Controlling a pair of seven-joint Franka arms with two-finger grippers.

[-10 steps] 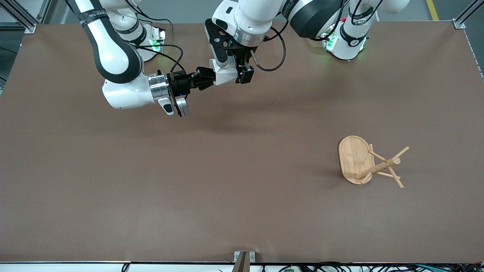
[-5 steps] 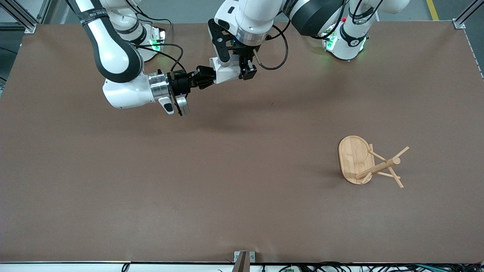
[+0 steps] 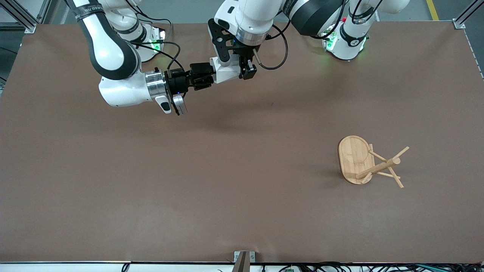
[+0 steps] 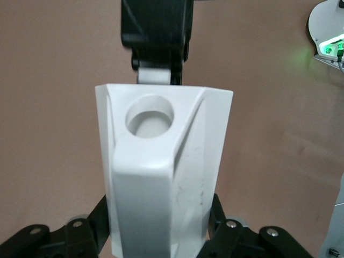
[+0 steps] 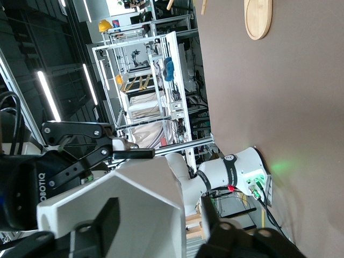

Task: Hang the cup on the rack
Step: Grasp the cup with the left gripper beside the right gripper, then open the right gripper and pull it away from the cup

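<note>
The white faceted cup [image 3: 226, 74] hangs in the air over the table near the robots' bases. My left gripper [image 3: 239, 71] comes down from above and is shut on it; its fingers [image 4: 220, 226] press both sides of the cup [image 4: 166, 177], whose handle hole faces the camera. My right gripper [image 3: 206, 76] reaches in from the side, open, with its jaws around the cup's end. In the right wrist view one finger [image 5: 102, 223] lies against the cup [image 5: 123, 209] and the other stands clear of it. The bamboo rack [image 3: 380, 166] stands toward the left arm's end, far from both grippers.
The brown table [image 3: 227, 189] is bare around the rack. The rack's oval base [image 5: 258, 19] shows in the right wrist view. The right arm's base with a green light [image 4: 330, 45] shows in the left wrist view.
My right gripper's fingers have spread apart, let go of the cup and drawn back slightly. The cup stays in my left gripper, which moved a little earlier.
</note>
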